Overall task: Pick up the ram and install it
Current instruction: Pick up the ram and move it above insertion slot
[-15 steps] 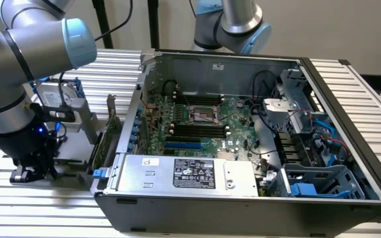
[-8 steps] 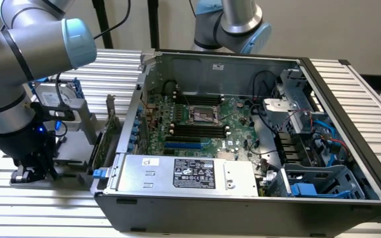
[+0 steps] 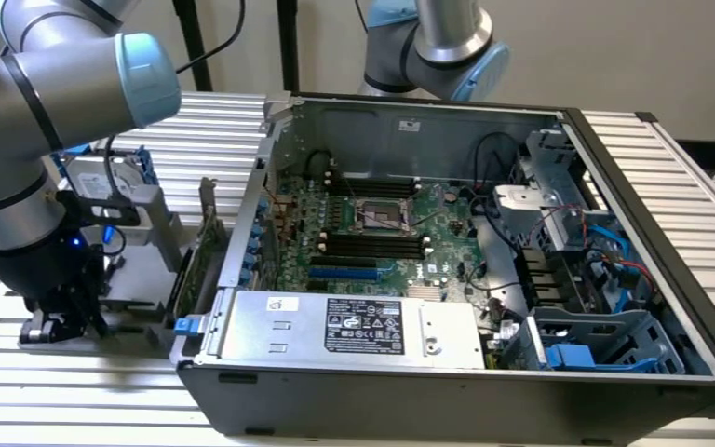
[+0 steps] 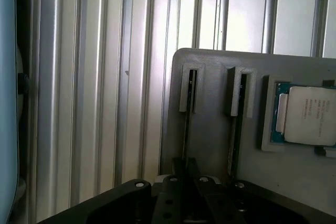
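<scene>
**Exterior view.** An open computer case (image 3: pixel 457 396) is seen lying on a slatted metal counter (image 3: pixel 687 186). A green motherboard (image 3: pixel 438 209) is exposed inside it, with a bank of long black slots (image 3: pixel 370 245) near its middle and a silver power supply (image 3: pixel 345 326) along the near wall. The arm (image 3: pixel 22 186) is lowered outside the case, on the exterior view's left. The end effector (image 3: pixel 60 324) is down low at a grey holder (image 3: pixel 146 265) that stands on the counter just beside the case. A green card (image 3: pixel 196 270) with a metal bracket is seen upright between the holder and the case wall.

**Wrist view.** The grey holder (image 4: pixel 210 145) is seen resting on the counter (image 4: pixel 105 87). Two narrow slots are cut into it side by side. The ram (image 4: pixel 187 132) is found standing on edge in the slot farther from the processor chip (image 4: pixel 310 115). Viewed edge-on, it appears as a long, very thin dark line, and its colour and chips cannot be made out. A second thin edge (image 4: pixel 234 135) is seated in the neighbouring slot. The square silver processor chip is held in a recess just beside that slot. The end effector (image 4: pixel 185 170) is lined up with the middle of the ram. Contact cannot be confirmed, but the end effector is set narrow.
</scene>
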Robot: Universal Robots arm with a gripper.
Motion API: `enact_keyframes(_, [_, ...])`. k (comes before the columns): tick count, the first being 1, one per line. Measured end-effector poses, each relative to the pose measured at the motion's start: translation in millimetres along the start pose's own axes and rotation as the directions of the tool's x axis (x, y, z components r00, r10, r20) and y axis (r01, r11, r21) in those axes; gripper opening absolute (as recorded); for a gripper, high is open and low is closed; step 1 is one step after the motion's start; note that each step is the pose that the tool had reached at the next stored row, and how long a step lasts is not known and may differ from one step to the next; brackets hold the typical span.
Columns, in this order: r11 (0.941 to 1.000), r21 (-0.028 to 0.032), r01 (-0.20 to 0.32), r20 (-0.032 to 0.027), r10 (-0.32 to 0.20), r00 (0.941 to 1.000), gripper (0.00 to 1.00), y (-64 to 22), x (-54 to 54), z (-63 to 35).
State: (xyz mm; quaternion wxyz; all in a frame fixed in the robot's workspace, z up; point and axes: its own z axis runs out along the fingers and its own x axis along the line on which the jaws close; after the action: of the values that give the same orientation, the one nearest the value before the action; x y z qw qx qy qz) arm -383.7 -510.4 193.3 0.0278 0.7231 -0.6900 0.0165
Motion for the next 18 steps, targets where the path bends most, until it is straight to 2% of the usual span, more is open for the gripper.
enact_keyframes(5, [1.0, 0.0, 0.0, -0.0001, 0.0, 1.0, 0.14, 0.1, 0.4, -7.2])
enact_keyframes(9, [1.0, 0.0001, 0.0, 0.0, 0.0, 1.0, 0.14, 0.3, 1.1, -17.5])
enact_keyframes(18, [1.0, -0.0001, 0.0, -0.0001, 0.0, 1.0, 0.14, 0.7, 3.6, -58.6])
